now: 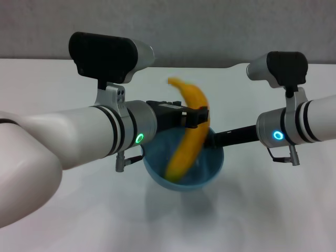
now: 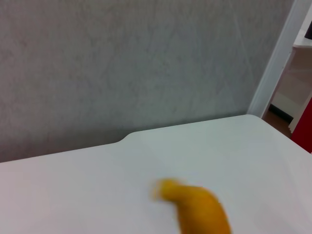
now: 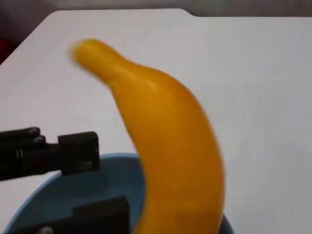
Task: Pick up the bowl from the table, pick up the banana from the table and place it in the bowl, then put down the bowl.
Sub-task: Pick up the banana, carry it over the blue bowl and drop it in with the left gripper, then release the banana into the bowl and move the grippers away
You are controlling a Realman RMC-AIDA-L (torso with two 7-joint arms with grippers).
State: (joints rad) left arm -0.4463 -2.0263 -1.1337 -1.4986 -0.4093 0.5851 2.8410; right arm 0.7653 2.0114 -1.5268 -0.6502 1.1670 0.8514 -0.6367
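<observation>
The light-blue bowl (image 1: 207,176) hangs a little above the white table (image 1: 52,79), casting a shadow below. My right gripper (image 1: 214,139) is shut on its right rim. The yellow-orange banana (image 1: 190,142) stands steeply tilted with its lower end inside the bowl and its upper tip blurred. My left gripper (image 1: 197,116) reaches in from the left at the banana's middle and looks open; in the right wrist view its black fingers (image 3: 78,152) sit just apart from the banana (image 3: 170,146), above the bowl (image 3: 58,195). The left wrist view catches only the banana's tip (image 2: 195,207).
A grey wall runs behind the table's far edge, which has a shallow notch (image 2: 127,136). Bare white tabletop (image 3: 253,58) lies on all sides of the bowl. A doorway and something red (image 2: 304,126) show beyond the table's corner in the left wrist view.
</observation>
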